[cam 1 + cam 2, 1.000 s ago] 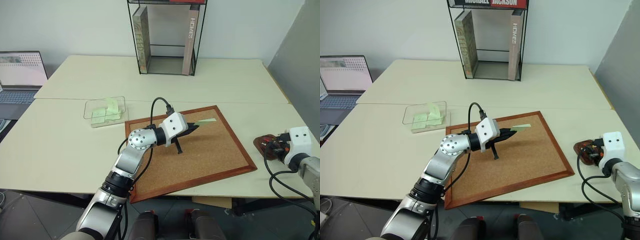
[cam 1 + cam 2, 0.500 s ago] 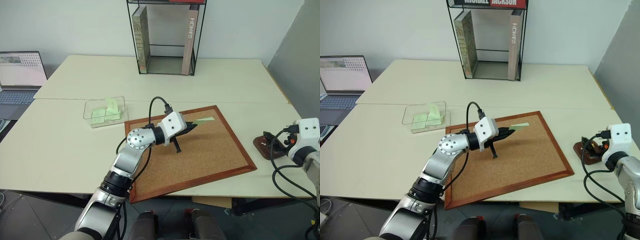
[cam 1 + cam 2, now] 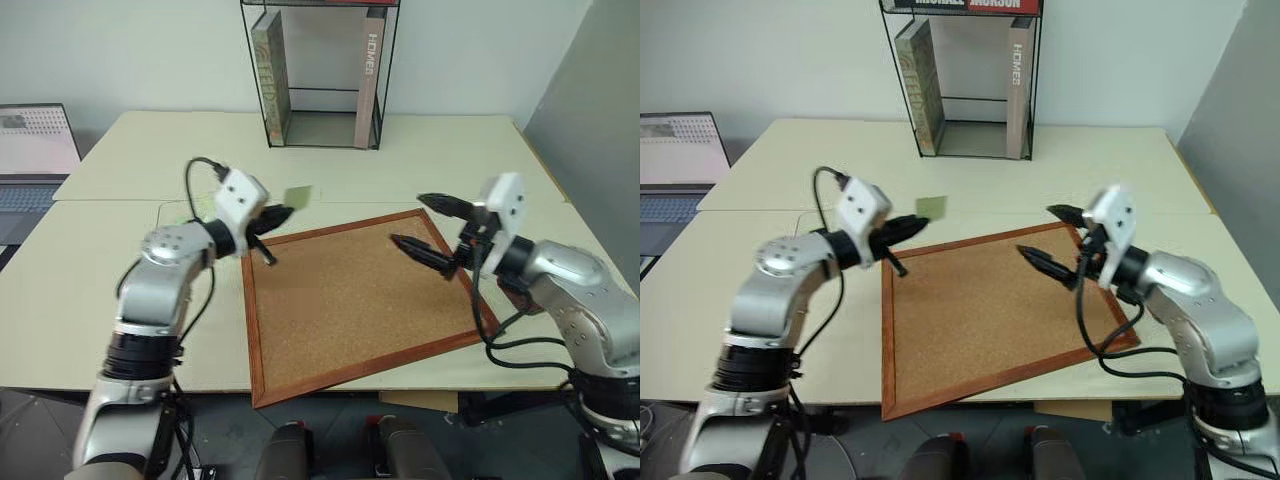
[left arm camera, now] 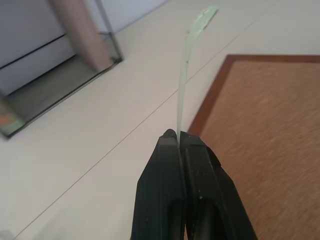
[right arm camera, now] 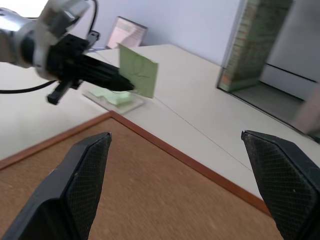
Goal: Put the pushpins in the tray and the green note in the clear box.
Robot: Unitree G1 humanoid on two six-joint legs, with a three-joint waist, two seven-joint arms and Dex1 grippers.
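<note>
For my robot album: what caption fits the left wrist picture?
Left gripper pinching the green note beside the cork board.

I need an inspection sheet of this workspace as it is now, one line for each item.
Surface: pale table with a cork board lying on it.
Job's things: green note held off the table; clear box behind it already holds green paper; pushpins: nothing seen; tray: partly seen behind the right arm.
Clutter: laptop, wire shelf with books.
Pincers: left pincer shut on the green note; right pincer open over the cork board.
Cables: black cable looping from the right arm.
Surroundings: white wall.
</note>
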